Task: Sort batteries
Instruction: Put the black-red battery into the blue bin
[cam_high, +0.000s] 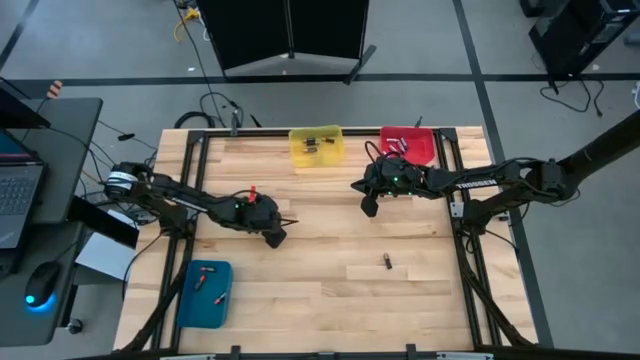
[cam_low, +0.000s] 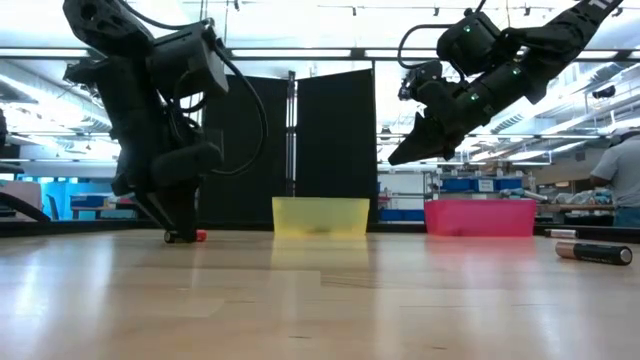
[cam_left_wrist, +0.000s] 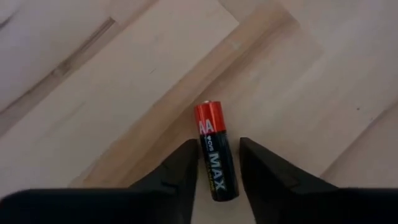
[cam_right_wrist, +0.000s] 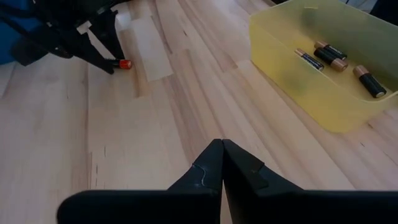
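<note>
The left gripper (cam_left_wrist: 217, 171) is down at the wooden table (cam_high: 330, 240), its matte black fingers (cam_left_wrist: 180, 171) narrowly straddling a glossy red-and-black AA battery (cam_left_wrist: 214, 152) lying flat; contact seems likely but is hard to confirm. The right gripper (cam_right_wrist: 222, 163), pinched closed and empty, hovers near the translucent yellow bin (cam_right_wrist: 317, 68) holding four cylindrical cells (cam_right_wrist: 339, 59). Another loose battery (cam_high: 387, 262) lies mid-table.

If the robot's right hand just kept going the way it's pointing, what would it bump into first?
Probably bare table. The right hand, fingers shut, hangs above the wood, pointing down and across it. Farther that way the left hand stands over a red-tipped battery; the yellow bin sits off to the side. Depth is uncertain.
</note>
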